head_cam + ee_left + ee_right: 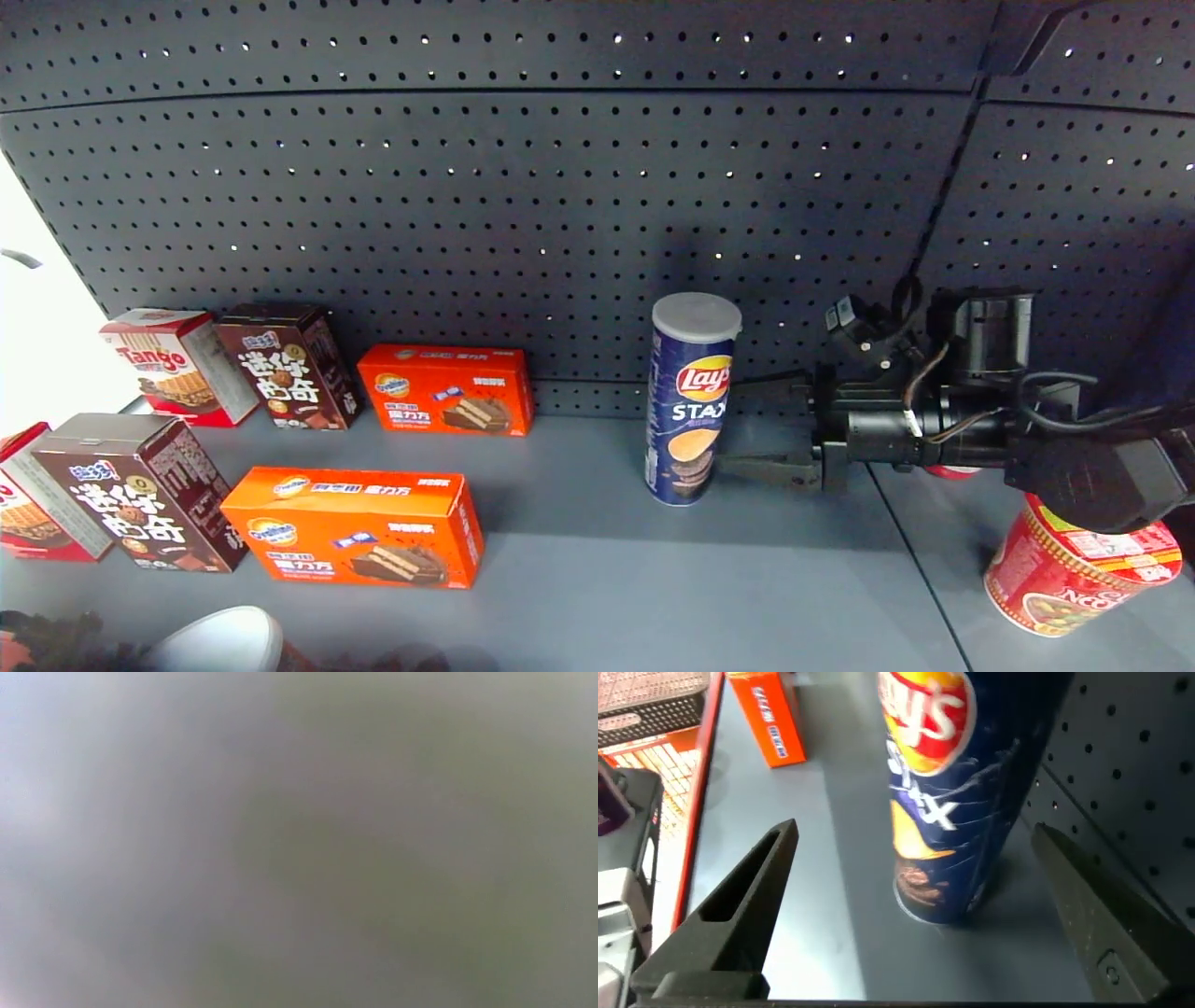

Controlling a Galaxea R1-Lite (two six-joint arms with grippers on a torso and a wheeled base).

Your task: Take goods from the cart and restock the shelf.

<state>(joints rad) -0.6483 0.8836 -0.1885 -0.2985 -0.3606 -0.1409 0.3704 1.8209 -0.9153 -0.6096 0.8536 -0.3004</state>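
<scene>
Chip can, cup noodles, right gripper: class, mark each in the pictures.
chip can [692, 401], head view, middle of its blue wall.
cup noodles [1046, 569], head view, red side wall.
right gripper [913, 831], right wrist view, midway between fingertips.

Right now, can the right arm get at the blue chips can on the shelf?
Probably yes: the right pincer is open, close beside the chips can and facing it, and nothing stands between them.

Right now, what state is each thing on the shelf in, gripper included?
chip can: upright, lid on, not gripped.
right gripper: open, fingers apart either side of the can.
cup noodles: standing, top hidden by the arm.
orange boxes: closed, resting on long sides.
brown boxes: closed, upright.
wafer box: closed, upright.
</scene>
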